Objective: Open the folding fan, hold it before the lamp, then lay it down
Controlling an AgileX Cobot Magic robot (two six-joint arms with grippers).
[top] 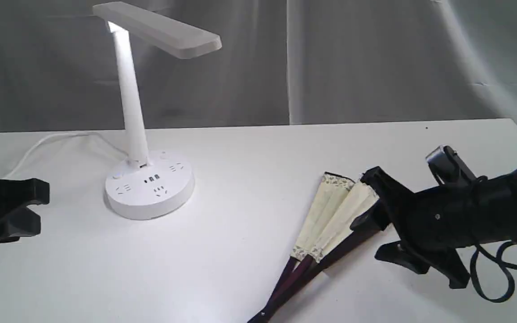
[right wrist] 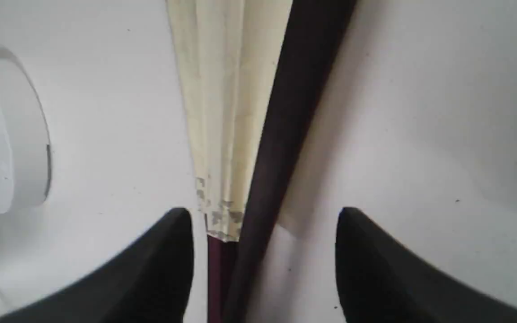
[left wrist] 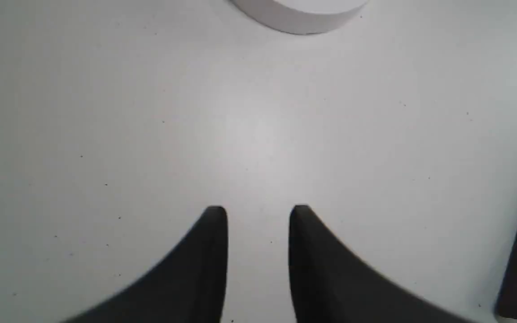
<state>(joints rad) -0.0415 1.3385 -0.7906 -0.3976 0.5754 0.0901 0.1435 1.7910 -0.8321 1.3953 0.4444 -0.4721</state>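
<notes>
A white table [top: 240, 179] stands before a grey cloth backdrop. The lamp [top: 133, 112], lit at the top of its stem, stands on the left half of the table, its flat head reaching toward the middle and its cord trailing off to the left.

The folding fan [top: 330, 215] lies flat on the table, well to the right of the lamp's round base. Its cream paper end points away from the camera and its dark maroon ribs run toward the near edge. It is almost shut: only a few pleats have parted into a narrow wedge, and no writing can be seen on the paper.

The right gripper [right wrist: 263, 220] reaches in from the right, low over the fan. Its jaws are apart, one on each side of the dark outer guard and the lower edge of the paper. In the right wrist view there is clear table on both sides of the fan, so nothing is gripped yet.

The left gripper [left wrist: 258, 213] hangs at the far left, well apart from the fan. Its jaws stand a narrow gap apart, with only bare table between them.

By the look of it, the task is at its start. The fan has yet to be gripped, spread wide, raised before the lamp and laid back down.
</notes>
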